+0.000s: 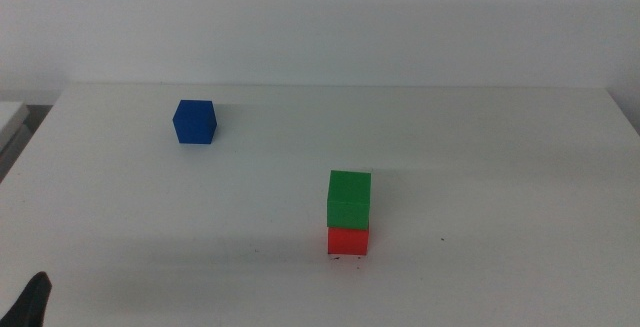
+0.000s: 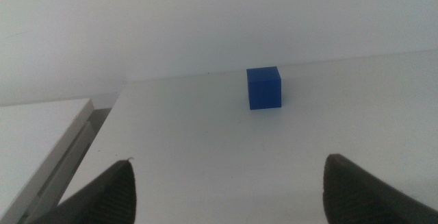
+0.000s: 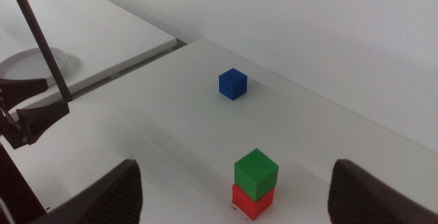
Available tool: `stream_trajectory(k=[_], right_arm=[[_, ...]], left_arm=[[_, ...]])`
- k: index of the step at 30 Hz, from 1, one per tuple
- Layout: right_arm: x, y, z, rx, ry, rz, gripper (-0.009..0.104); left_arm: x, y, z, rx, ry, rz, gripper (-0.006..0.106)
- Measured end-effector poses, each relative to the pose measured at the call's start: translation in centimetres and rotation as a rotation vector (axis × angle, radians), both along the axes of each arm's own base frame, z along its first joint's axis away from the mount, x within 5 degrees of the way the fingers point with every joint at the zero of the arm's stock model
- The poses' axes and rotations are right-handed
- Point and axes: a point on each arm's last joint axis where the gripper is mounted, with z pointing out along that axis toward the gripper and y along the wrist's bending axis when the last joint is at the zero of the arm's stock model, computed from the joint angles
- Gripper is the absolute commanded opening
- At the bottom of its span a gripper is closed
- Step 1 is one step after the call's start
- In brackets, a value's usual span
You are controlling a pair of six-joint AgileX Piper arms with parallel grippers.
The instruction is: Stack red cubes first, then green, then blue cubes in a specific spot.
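While stack waits for its last piece: two of three levels up.
Blue cube (image 1: 194,122): alone at far left of table (image 1: 480,147), well apart from stack, flat on one face, upright.
Axis: no long axis to speak of, equal sides; turned slightly, one corner edge toward middle camera.
Green cube (image 1: 349,200): on top of red cube (image 1: 348,241), a touch twisted and overhanging against it.
Spot (image 1: 352,259): dark specks showing at red cube's base.
Left gripper (image 2: 226,190): held well above table at near left edge, jaws spread wide, nothing between them, blue cube straight ahead.
Right gripper (image 3: 233,196): out of middle view, jaws wide apart, empty, looking down on stack.
Risk: off-centre landing on twisted green cube, likely tipping blue off or toppling stack.
Risk: skewed grasp on rotated blue cube, likely spinning or pushing it away.
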Motion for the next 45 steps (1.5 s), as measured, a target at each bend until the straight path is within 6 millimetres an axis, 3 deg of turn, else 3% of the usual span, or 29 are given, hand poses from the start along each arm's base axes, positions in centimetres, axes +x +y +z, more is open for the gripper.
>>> stream_trajectory(k=[3, 6, 8, 11, 15, 19, 23, 26, 33, 39, 45], right_arm=[[0.0, 0.0, 0.0, 0.000, 0.000, 0.000, 0.081], [0.0, 0.0, 0.0, 0.000, 0.000, 0.000, 0.081], [0.0, 0.0, 0.0, 0.000, 0.000, 0.000, 0.081], [0.0, 0.0, 0.0, 0.000, 0.000, 0.000, 0.081], [0.0, 0.0, 0.0, 0.000, 0.000, 0.000, 0.081], [0.0, 0.0, 0.0, 0.000, 0.000, 0.000, 0.081], [0.0, 0.0, 0.0, 0.001, 0.001, -0.001, 0.081], [0.0, 0.0, 0.0, 0.001, 0.001, -0.001, 0.081], [0.0, 0.0, 0.0, 0.001, 0.001, -0.001, 0.081], [0.0, 0.0, 0.0, 0.001, 0.001, -0.001, 0.081], [0.0, 0.0, 0.0, 0.001, 0.001, -0.001, 0.081]], left_arm=[[0.1, 0.0, 0.2, 0.000, 0.051, 0.000, 0.094], [1.5, -0.1, 4.2, -0.001, 0.164, 0.000, 0.094], [3.2, -0.2, 8.1, 0.000, 0.238, -0.001, 0.094], [6.2, -0.3, 12.2, 0.005, 0.369, -0.001, 0.094], [10.9, -0.6, 14.0, -0.028, 0.603, 0.006, 0.093], [15.5, -1.0, 12.6, -0.065, 0.833, 0.006, 0.093], [19.8, -1.5, 9.8, -0.125, 0.953, 0.012, 0.093], [22.5, -1.7, 8.9, -0.124, 1.025, 0.005, 0.093], [31.2, -2.7, 10.3, -0.133, 0.991, -0.087, 0.093], [38.7, -3.7, 6.8, -0.124, 1.033, -0.121, 0.093], [43.1, -5.0, 3.6, -0.118, 1.028, -0.142, 0.093]])
